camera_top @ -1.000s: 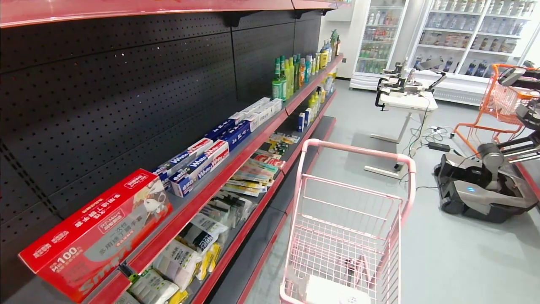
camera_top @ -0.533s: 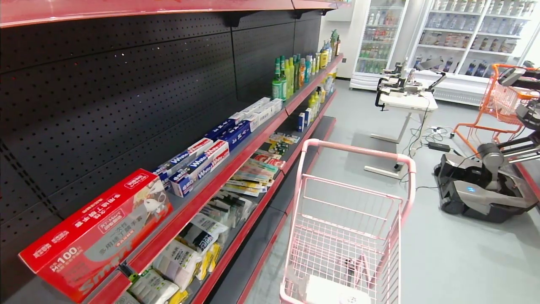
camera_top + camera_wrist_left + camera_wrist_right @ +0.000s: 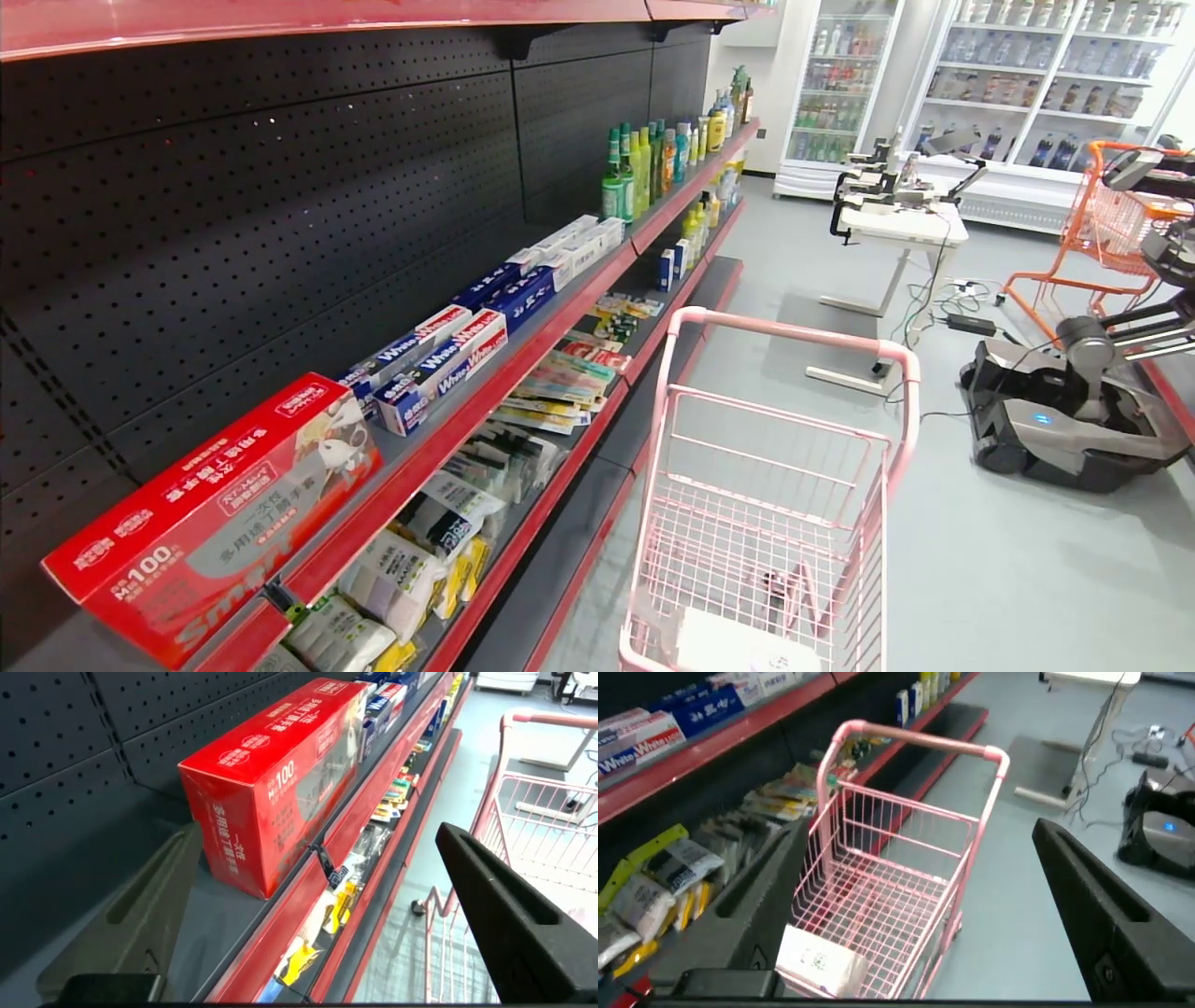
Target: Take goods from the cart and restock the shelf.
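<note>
White package (image 3: 733, 644) lies in the pink cart (image 3: 794, 327), at 6 o'clock in the head view.
Red box (image 3: 215, 518) is already on the shelf (image 3: 420, 462) at 8 o'clock. The left gripper (image 3: 318, 835) and right gripper (image 3: 920, 831) are spread wide and empty, so restocking appears unfinished.

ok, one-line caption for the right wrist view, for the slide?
Right gripper, open, above the pink cart holding a white box, beside the stocked shelf.

The box (image 3: 215, 518) is red, the cart (image 3: 794, 329) pink, the shelf (image 3: 439, 441) red-edged with a black back panel (image 3: 280, 205) (dotted with holes).
</note>
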